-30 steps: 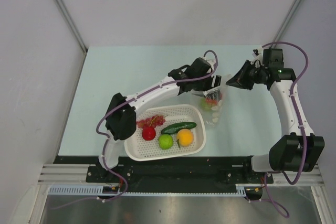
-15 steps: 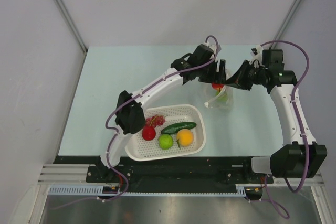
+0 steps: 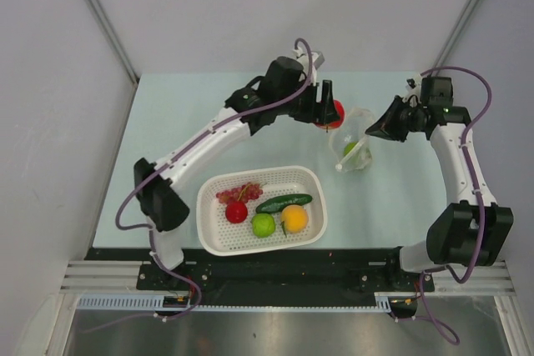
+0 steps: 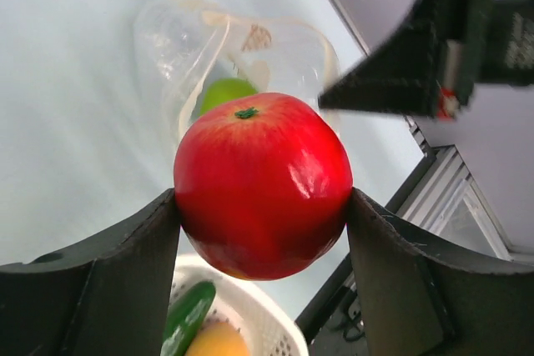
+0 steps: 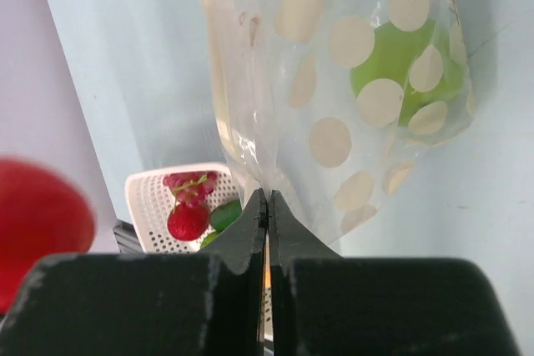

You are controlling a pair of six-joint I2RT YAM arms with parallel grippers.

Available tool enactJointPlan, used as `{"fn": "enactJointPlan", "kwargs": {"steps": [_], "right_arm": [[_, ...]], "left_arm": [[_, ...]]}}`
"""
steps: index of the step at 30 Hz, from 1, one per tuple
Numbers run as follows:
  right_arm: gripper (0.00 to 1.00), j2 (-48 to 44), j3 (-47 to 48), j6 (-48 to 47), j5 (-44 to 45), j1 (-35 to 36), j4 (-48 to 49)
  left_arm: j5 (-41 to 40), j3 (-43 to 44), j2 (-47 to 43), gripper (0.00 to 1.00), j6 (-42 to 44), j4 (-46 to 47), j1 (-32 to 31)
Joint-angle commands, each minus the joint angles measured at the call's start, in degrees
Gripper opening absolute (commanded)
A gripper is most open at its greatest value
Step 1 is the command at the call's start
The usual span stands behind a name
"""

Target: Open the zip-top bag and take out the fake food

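The zip-top bag, clear with pale dots, sits crumpled on the bench right of centre, with one edge held up off the surface. The right pincer is clenched on a fold of the bag's film, its two fingers pressed flat together with the plastic between them. Inside the bag lies a green round fruit, seen through the dotted wall.

Just left of the bag and above the bench, the left pincer grasps a red apple. One finger presses against each side, and the stem end faces back toward the palm. The apple is fully outside the bag.

Nearer the arm bases sits a white perforated basket, apart from the bag. It holds a bunch of red grapes, a small red fruit, a dark green cucumber, a green lime-like fruit and an orange fruit. The orange fruit lies close against the cucumber and the lime-like fruit.
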Motion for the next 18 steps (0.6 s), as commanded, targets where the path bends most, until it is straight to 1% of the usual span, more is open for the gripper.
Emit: {"fn": "enactJointPlan", "kwargs": {"steps": [1,2,3,4,5,6,9,11,14,17,18], "right_arm": [[0.0,1.21,0.73,0.35,-1.26,-0.92,5.18],[0.0,1.56,0.73,0.62,-1.62,-0.92,5.45],[0.0,2.0,0.82,1.14,-1.88,-0.92,5.8],[0.0,2.26,0.82,1.23,-2.41,-0.92,6.41],[0.0,2.44,0.9,1.32,-2.5,-0.92,6.59],[0.0,2.62,0.91,0.98,-2.85,-0.92,6.86],[0.0,2.44,0.91,0.36,-2.77,-0.92,6.77],[0.0,2.53,0.91,0.44,-3.03,-0.83,6.51],[0.0,2.71,0.91,0.44,-3.38,-0.57,6.77],[0.0,2.97,0.99,0.01,-3.55,-0.04,6.33],[0.0,2.97,0.99,-0.17,-3.38,0.05,5.98]], "left_arm": [[-1.67,-12.4,-12.0,0.0,4.75,-0.3,0.1],[-1.49,-15.68,-14.03,0.0,4.66,0.05,0.1],[-1.84,-22.67,-15.7,0.0,4.31,0.66,0.1],[-2.28,-26.22,-19.2,0.0,4.13,1.19,0.01],[-2.72,-29.74,-20.63,0.0,3.79,2.07,0.18],[-3.07,-35.34,-21.86,0.0,2.82,2.42,0.27],[-3.25,-42.84,-25.47,0.0,1.15,1.9,1.24],[-3.86,-45.5,-26.35,0.03,0.53,-0.11,1.24],[-5.18,-50.86,-27.31,0.02,-0.61,-2.48,1.24],[-8.78,-56.74,-31.7,0.03,-2.62,-4.07,1.24],[-9.57,-59.89,-34.93,0.04,-3.16,-4.25,1.24]]}}
